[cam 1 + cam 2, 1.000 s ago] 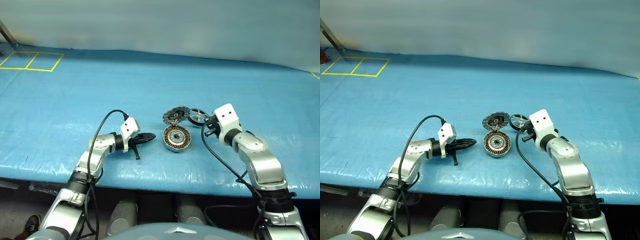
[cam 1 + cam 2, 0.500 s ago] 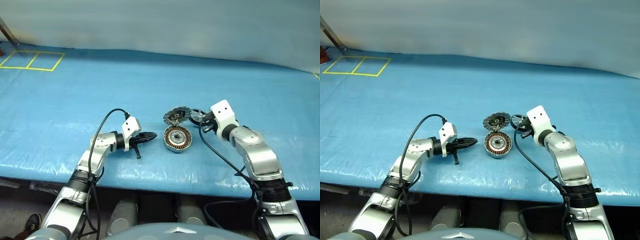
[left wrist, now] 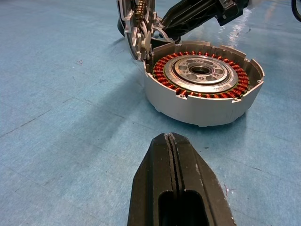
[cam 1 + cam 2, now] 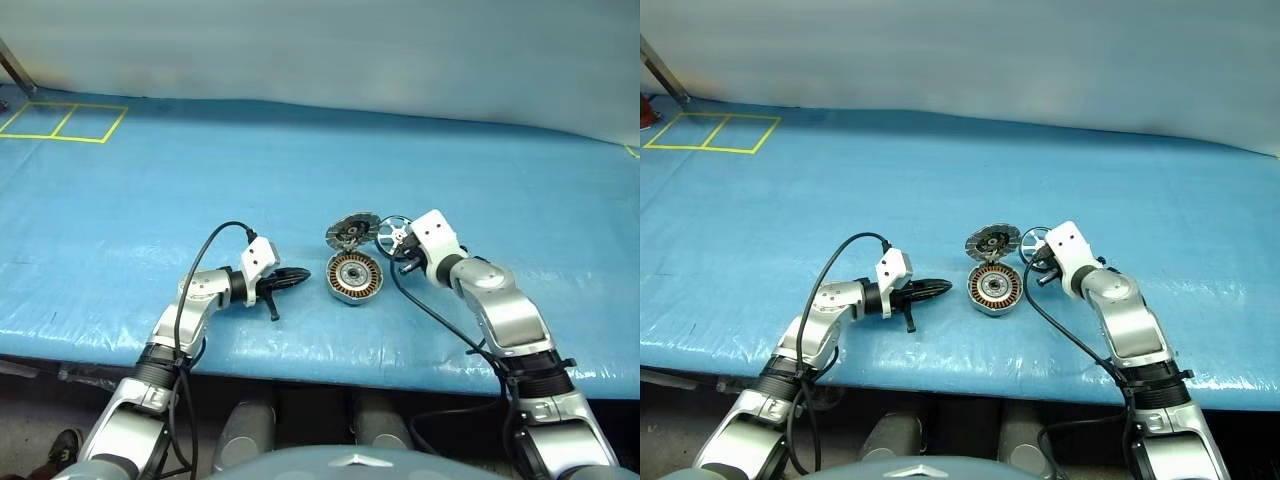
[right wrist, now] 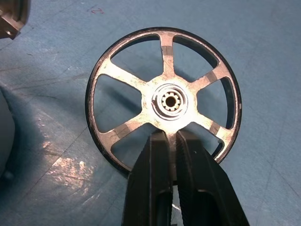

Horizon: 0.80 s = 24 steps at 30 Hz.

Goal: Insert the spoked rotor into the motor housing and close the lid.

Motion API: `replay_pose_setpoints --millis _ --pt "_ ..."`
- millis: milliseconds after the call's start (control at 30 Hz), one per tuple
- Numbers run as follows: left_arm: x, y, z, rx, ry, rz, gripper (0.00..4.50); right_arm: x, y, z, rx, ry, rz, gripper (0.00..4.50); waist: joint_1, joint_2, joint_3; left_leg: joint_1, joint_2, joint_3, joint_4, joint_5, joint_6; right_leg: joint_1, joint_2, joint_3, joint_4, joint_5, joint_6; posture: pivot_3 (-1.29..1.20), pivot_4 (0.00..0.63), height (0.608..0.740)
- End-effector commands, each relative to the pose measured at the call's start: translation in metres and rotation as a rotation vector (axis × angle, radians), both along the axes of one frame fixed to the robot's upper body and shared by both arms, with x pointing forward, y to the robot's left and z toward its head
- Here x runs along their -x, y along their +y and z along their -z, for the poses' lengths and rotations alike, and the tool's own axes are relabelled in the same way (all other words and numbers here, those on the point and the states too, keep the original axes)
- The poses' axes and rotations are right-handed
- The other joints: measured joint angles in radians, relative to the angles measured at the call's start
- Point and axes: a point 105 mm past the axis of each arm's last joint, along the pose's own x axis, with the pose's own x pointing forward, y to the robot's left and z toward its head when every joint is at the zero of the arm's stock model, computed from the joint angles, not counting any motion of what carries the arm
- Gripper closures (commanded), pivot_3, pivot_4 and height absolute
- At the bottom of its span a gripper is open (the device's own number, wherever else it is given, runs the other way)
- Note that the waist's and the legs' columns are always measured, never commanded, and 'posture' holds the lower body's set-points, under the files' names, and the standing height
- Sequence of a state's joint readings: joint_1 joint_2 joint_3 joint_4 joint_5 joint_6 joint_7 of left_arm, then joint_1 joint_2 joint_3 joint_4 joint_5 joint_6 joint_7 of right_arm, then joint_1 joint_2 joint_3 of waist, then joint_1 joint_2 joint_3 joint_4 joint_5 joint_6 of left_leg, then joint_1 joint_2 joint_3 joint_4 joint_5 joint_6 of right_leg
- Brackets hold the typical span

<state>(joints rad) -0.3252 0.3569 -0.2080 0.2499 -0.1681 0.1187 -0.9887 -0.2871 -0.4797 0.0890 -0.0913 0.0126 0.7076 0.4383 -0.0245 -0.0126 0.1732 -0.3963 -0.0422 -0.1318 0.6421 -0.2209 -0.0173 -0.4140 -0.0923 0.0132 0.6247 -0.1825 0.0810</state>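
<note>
On the blue bench (image 4: 150, 180) the motor housing (image 4: 353, 276) sat open, the lid (image 4: 351, 229) propped on edge at its far rim. Just right of the lid, the spoked rotor (image 5: 163, 101) stood tilted, the right gripper (image 5: 175, 141) fingers pinching one spoke beside its hub. The left gripper (image 3: 172, 146) fingers were pressed together, empty, near the housing but apart from it.

Right gripper (image 5: 171, 155) clamped on spoked rotor (image 5: 163, 101), blue table (image 5: 263, 56)
</note>
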Motion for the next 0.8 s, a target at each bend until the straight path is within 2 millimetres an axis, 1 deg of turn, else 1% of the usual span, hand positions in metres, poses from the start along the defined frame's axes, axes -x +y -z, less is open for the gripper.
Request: replay_pose_setpoints --millis 33,233,300,367,400,500,567,667,800 --pt "0.0 -0.003 -0.009 0.007 -0.046 0.015 4.5 0.001 0.0 -0.016 -0.036 -0.064 0.011 4.48 0.0 0.0 0.0 0.0 0.0 0.0 0.0 0.0 0.0 0.0 0.0 0.0 0.0 0.0 0.0 0.0 0.15 0.74" --pt "0.0 -0.004 -0.01 0.015 -0.041 0.02 4.5 0.009 -0.006 -0.038 -0.111 -0.154 0.072 4.48 0.003 0.0 0.0 -0.001 0.0 0.0 0.0 0.0 0.0 0.0 0.0 0.0 0.0 0.0 0.0 0.0 0.15 0.74" --pt "0.001 -0.004 -0.013 0.045 -0.034 0.033 4.5 0.023 -0.009 -0.05 -0.208 -0.2 0.104 4.48 0.004 0.0 0.0 -0.001 0.0 0.0 0.0 0.0 0.0 -0.001 0.0 0.0 0.0 0.0 0.0 0.0 0.15 0.74" --pt "0.002 -0.005 -0.015 0.068 -0.019 0.051 4.5 0.036 -0.008 -0.057 -0.305 -0.219 0.098 4.48 0.007 0.0 0.0 -0.001 0.0 -0.001 -0.002 0.0 0.0 -0.001 0.0 0.0 0.0 0.0 0.0 0.0 0.15 0.74" --pt "0.002 -0.005 -0.016 0.072 -0.017 0.056 4.5 0.04 -0.007 -0.058 -0.333 -0.218 0.091 4.48 0.007 0.0 0.0 0.0 0.0 -0.001 -0.002 0.0 0.0 -0.001 0.0 0.0 0.0 0.0 0.0 0.0 0.15 0.74" --pt "0.002 -0.007 -0.021 0.108 -0.036 0.081 4.5 0.055 -0.011 -0.048 -0.392 -0.172 0.102 4.48 0.007 0.0 0.0 0.0 0.0 -0.001 -0.002 0.0 0.0 0.0 0.0 0.0 0.0 -0.001 0.0 0.0 0.15 0.74" --pt "0.002 -0.009 -0.025 0.125 -0.042 0.095 4.5 0.062 -0.01 -0.045 -0.445 -0.147 0.089 4.48 0.007 0.0 0.0 0.0 0.0 -0.001 -0.002 0.0 0.0 0.0 0.0 0.0 0.0 -0.001 0.0 0.0 0.15 0.74" --pt "0.004 -0.013 -0.029 0.15 -0.05 0.126 4.5 0.074 0.001 -0.041 -0.566 -0.104 0.017 4.48 0.005 0.0 0.0 0.0 0.0 -0.001 -0.002 0.0 0.0 0.0 0.0 0.0 0.0 -0.001 -0.001 0.0 0.15 0.74" --pt "0.005 -0.015 -0.032 0.184 -0.046 0.15 4.5 0.084 0.017 -0.045 -0.694 -0.087 -0.087 4.48 0.001 0.001 0.0 0.001 0.001 0.0 -0.002 0.0 0.0 0.0 0.0 0.0 0.0 -0.001 -0.001 0.0 0.15 0.74"
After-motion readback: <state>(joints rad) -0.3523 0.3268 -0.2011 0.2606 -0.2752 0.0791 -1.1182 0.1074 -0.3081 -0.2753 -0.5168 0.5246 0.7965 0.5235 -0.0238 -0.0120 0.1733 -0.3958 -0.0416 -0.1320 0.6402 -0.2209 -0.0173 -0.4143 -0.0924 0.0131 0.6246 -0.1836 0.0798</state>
